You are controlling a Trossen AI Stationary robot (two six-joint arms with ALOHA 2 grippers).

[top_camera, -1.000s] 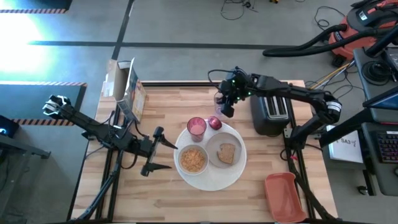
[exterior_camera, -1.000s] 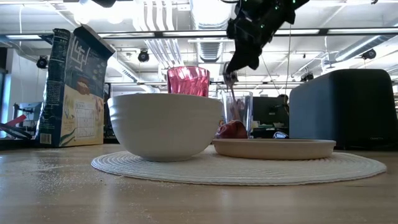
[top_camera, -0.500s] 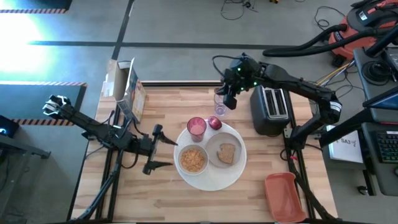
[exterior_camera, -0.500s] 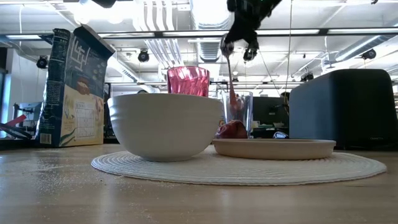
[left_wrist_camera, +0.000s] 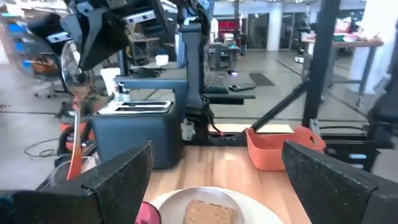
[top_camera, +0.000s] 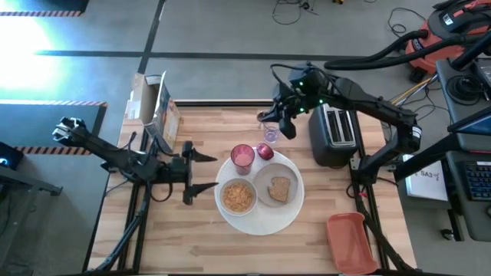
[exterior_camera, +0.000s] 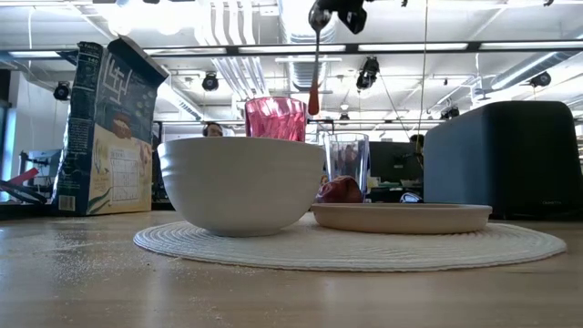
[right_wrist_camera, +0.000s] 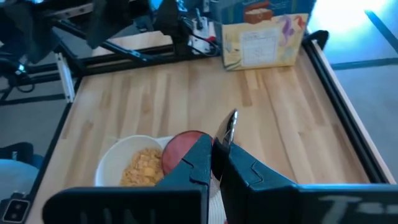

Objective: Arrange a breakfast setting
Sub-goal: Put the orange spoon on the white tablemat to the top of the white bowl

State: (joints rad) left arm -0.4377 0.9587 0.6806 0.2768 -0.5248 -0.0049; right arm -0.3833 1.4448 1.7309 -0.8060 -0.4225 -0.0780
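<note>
My right jaws point(top_camera: 285, 123) are clamped on the spoon point(exterior_camera: 313, 68), its long axis hanging vertical, above the clear glass point(exterior_camera: 347, 160). The placemat point(top_camera: 288, 217) lies toward the worktop's middle, the bowl point(top_camera: 238, 197) on it. My left jaws point(top_camera: 201, 172) wait open, nearer the bowl.

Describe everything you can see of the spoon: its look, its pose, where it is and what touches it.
The spoon is a slim one with a shiny metal bowl and a long handle that looks reddish in the low view. It hangs upright in the air, clear of the table, above and just behind the pink cup and beside the clear glass. Only the right gripper touches it, shut on its upper end; its lower end hangs free. The right wrist view shows the metal bowl sticking out between the closed fingers.
</note>
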